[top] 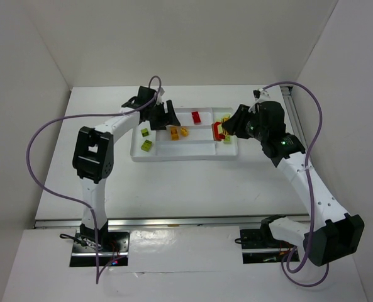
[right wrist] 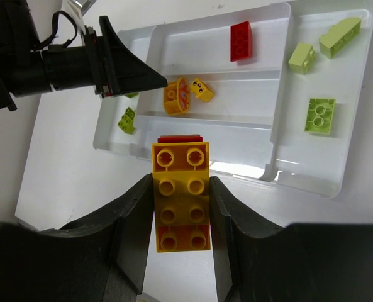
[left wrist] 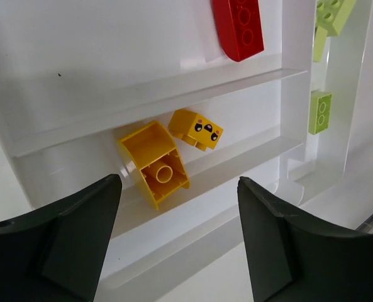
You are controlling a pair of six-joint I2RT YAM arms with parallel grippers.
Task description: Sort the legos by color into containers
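Desk (top: 186,189): white, matt, flat; fills the middle of the top view from the far wall to the near edge.
Back wall (top: 192,38): plain white, upright, meets the desk along its far edge.
Left wall (top: 16,94), right wall (top: 356,88): plain white panels, close in the desk on either side.
Metal rail (top: 173,221): silver, narrow, runs along the desk's near edge from side to side.
Second metal rail (top: 291,104): short visible stretch at the desk's far right edge, just beside the right wall.
Front panel (top: 186,270): white, flat, nearest the camera, below the metal rail in the top view.
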